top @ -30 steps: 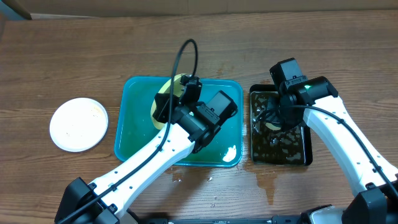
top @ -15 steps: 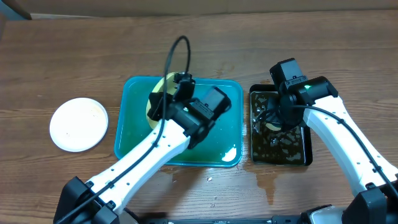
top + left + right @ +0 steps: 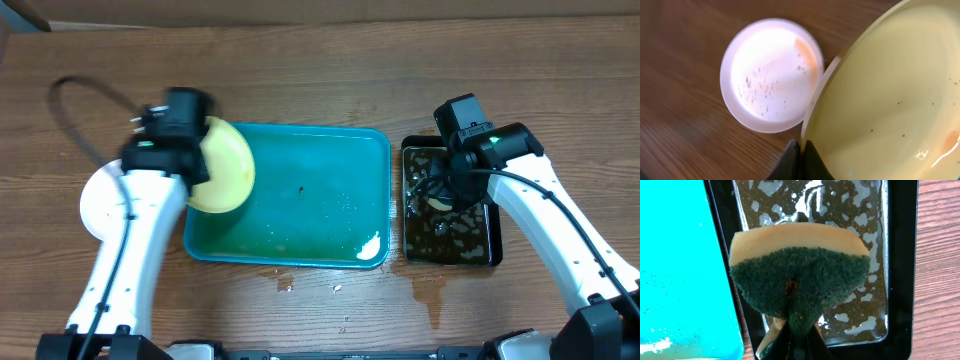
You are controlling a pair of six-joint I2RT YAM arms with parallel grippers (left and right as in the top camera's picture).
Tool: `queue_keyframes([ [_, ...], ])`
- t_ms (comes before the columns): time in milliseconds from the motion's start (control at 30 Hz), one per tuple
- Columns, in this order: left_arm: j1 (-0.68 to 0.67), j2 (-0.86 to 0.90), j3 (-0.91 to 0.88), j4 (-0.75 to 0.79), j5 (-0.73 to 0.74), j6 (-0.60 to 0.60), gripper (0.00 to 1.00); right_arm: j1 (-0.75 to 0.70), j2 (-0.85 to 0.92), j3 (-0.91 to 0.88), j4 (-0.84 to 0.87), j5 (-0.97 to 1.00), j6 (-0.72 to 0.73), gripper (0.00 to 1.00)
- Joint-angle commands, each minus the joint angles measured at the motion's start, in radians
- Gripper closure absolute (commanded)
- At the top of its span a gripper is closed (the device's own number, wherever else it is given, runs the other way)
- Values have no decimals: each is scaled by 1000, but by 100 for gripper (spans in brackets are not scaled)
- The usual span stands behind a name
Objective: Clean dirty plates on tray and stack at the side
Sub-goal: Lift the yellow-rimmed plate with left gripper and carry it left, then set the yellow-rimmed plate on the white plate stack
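Left tool (image 3: 800,151) gripping pale plate (image 3: 890,90), right tool (image 3: 790,339) clamping sponge (image 3: 800,275) over black pan (image 3: 901,280)

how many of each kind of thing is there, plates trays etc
plates: 2 (white plate, yellow plate)
tray: 1
black pan: 1
sponge: 1
total: 5
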Motion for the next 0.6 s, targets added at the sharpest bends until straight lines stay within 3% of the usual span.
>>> queue_keyframes([
  [0,188,-5,6,9,262,-6,96,-5,0,-1,3,11,-4,96],
  [233,454,60,6,51,330,-23,96,-5,0,-1,3,11,-4,96],
  [567,591,98,6,101,328,-22,96,-5,0,-1,1,11,-4,96],
])
